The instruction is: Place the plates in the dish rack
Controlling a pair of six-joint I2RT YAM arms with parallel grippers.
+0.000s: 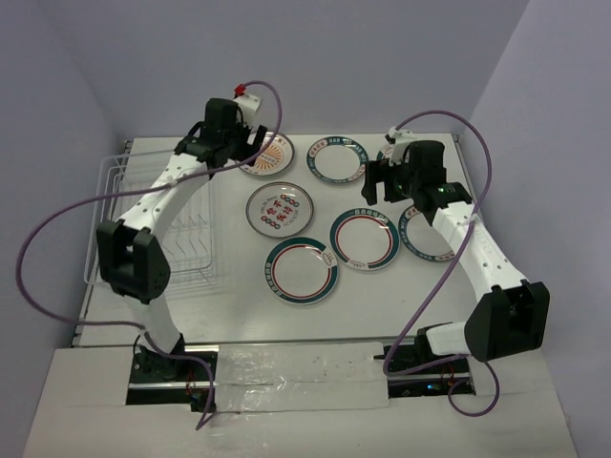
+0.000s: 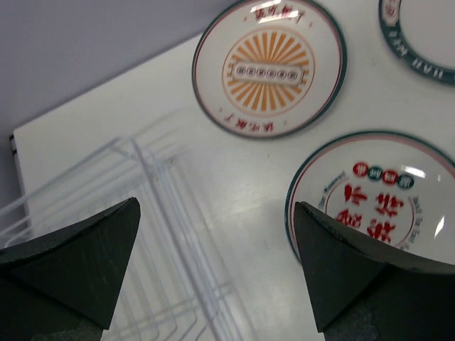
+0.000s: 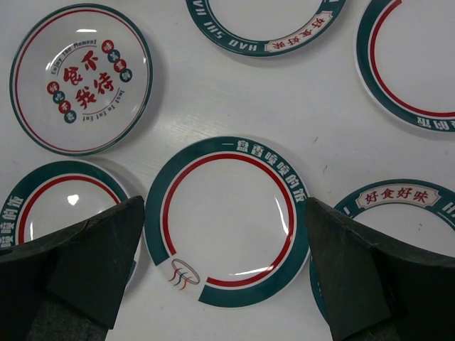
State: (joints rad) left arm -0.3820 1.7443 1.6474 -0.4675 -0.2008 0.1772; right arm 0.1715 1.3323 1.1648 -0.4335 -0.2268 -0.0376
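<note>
Top external view: the plates [image 1: 364, 238] lie flat and face up across the middle and right of the desk [image 1: 220, 305], some almost touching, none on edge. The dish rack [image 1: 110, 205] stands at the left side with no plate visible in its slots. The left pincer [image 2: 217, 206] is released, jaws wide, and hangs above the rack's far right corner, with the sunburst plate [image 2: 269, 67] beyond it and the red-character plate [image 2: 377, 199] just to its right. The right pincer [image 3: 225, 202] is likewise released and holds nothing; it hovers over the central teal-rimmed plate [image 3: 227, 220]. Assessment: the step in hand is the first pick. A flat plate offers only its rim, so one finger should come down outside the edge, in a bare gap of desk, with the other inside the well, and the pincer should clench on the rim alone. The side of the central plate facing the near teal-rimmed plate [image 3: 60, 202] looks too crowded; the far side appears freer. Once lifted, the plate should be turned upright and aligned with the wires before it is lowered into a slot.
</note>
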